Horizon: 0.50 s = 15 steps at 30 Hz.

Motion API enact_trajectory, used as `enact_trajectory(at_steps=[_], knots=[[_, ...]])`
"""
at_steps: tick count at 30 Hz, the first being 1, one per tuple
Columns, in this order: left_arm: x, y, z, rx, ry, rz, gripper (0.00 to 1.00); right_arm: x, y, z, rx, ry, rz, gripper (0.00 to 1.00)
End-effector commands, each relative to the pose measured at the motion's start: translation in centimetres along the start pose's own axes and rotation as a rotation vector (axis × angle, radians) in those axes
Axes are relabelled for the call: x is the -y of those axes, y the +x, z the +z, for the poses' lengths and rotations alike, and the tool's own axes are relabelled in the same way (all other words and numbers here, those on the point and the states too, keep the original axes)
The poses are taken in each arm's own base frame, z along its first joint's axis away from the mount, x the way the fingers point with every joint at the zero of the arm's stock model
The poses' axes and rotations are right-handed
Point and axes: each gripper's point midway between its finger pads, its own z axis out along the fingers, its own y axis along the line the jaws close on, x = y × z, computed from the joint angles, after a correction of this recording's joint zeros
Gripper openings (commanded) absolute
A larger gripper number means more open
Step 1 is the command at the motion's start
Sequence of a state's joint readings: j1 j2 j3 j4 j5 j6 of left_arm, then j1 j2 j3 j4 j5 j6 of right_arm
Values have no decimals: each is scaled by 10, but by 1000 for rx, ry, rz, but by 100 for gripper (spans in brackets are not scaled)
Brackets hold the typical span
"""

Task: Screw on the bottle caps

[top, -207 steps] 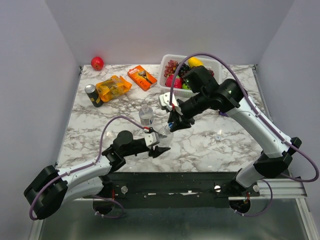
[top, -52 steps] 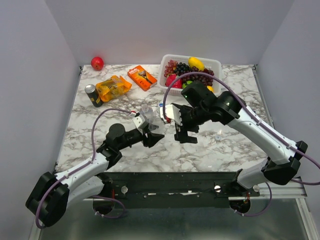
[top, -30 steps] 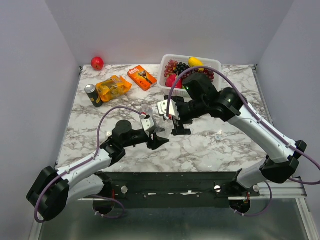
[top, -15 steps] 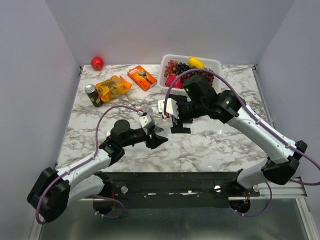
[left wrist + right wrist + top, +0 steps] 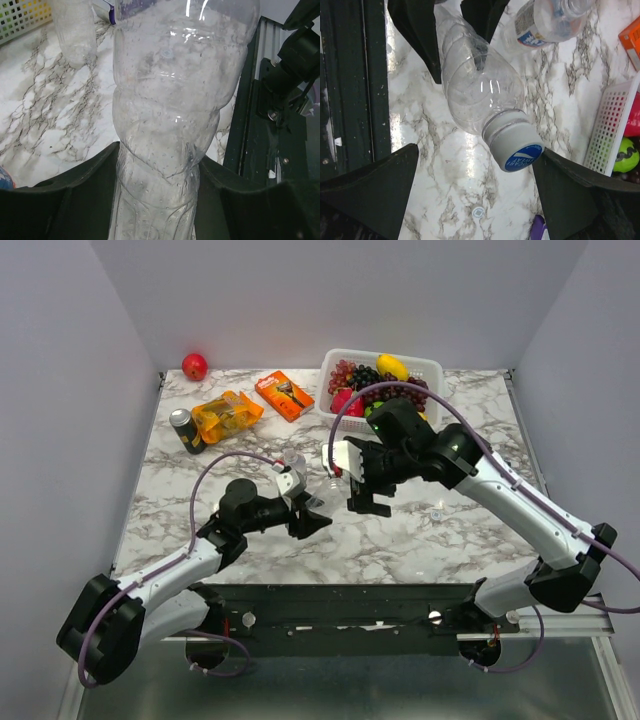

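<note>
The left pincer (image 5: 155, 197) grips a bottle (image 5: 475, 85) with its cap (image 5: 519, 148) on; the right pincer (image 5: 479, 152) gapes around that cap. Another bottle (image 5: 540, 22) and loose cap (image 5: 478, 212) sit on the worktop (image 5: 430, 135).

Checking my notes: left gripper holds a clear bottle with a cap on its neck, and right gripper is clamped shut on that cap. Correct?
Not quite: the right gripper is open, fingers wide apart either side of the cap, as the right wrist view shows. The left gripper does hold the clear bottle, cap on its neck.
</note>
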State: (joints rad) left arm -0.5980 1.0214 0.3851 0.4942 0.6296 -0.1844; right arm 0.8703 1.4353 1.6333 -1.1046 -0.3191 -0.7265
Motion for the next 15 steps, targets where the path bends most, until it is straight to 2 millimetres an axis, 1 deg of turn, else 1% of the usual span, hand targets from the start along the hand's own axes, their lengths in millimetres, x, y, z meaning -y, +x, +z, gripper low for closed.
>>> enact_trajectory(at_steps=[1, 2, 3, 4, 5, 6, 7, 9, 11, 14, 15], knots=[[-5, -42, 2, 108, -29, 70, 0, -16, 38, -5, -161, -45, 154, 99], [6, -39, 2, 89, 24, 90, 0, -2, 33, -11, -133, -4, 164, 99], [15, -38, 2, 80, 55, 111, 0, 18, 34, -21, -106, 45, 179, 99], [19, -30, 1, 50, 76, 139, 0, 32, 14, -37, -30, 76, 148, 100], [23, -26, 0, 35, 96, 148, 0, 37, 7, -44, 1, 85, 114, 100], [25, -25, -1, 30, 102, 155, 0, 41, 1, -53, 28, 91, 30, 99], [26, -22, -2, 20, 105, 159, 0, 37, -10, -60, 78, 79, -27, 99], [26, -18, -2, 5, 115, 171, 0, 30, -21, -69, 138, 64, -113, 100], [24, -18, 0, 0, 113, 191, 0, 18, -33, -74, 209, 25, -179, 99], [22, -19, 3, -5, 108, 186, 0, 0, -38, -72, 250, -52, -233, 98], [20, -19, 3, -6, 107, 213, 0, -6, -37, -71, 252, -77, -245, 96]])
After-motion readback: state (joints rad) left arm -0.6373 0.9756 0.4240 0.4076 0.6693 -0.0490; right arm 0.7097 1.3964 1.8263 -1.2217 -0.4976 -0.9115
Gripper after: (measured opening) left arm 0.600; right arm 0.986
